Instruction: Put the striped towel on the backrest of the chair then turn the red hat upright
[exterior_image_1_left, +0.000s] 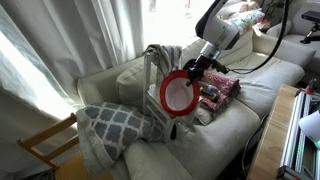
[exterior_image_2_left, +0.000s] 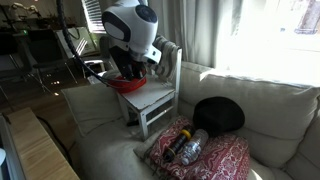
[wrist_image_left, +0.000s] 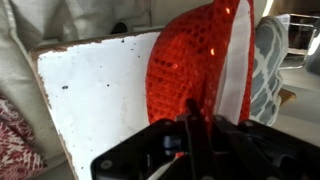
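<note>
Pincer (wrist_image_left: 190, 128) is closed on the brim of the hat (wrist_image_left: 185, 70). In the wrist view the fingertips are mostly hidden by the black housing, but the sequined red crown and white lining are seen gripped right at the jaw line.

In an exterior view the pincer (exterior_image_1_left: 190, 72) is seen at the hat's upper edge. There the hat (exterior_image_1_left: 178, 92) is stood on edge, with the white inside facing the camera and a red rim around it. It is held over the seat of the chair (exterior_image_1_left: 152, 85). Contact between the lower rim and the seat can't be told.

From the opposite side the hat (exterior_image_2_left: 125, 83) is partly covered by the arm and is placed above the front of the chair (exterior_image_2_left: 155, 98). In the wrist view the seat (wrist_image_left: 95, 95) is seen as a scuffed white board just beside the crown.

The towel (exterior_image_1_left: 165, 52) is already draped over the top of the backrest. This is confirmed in both exterior views (exterior_image_2_left: 168, 50).

The chair is stood on a pale couch.

- A lattice pillow (exterior_image_1_left: 115, 122) is leaned near the chair and is also caught past the hat in the wrist view (wrist_image_left: 268, 60).
- A red patterned cloth (exterior_image_2_left: 215, 158) is bunched on the cushion on the chair's other side, with a dark item and a clear bottle laid on it; the dark item's type can't be told.
- A black round thing (exterior_image_2_left: 220, 115) is set behind that cloth.
- A brown wooden chair (exterior_image_1_left: 45, 145) is seen on the floor off the couch end.
</note>
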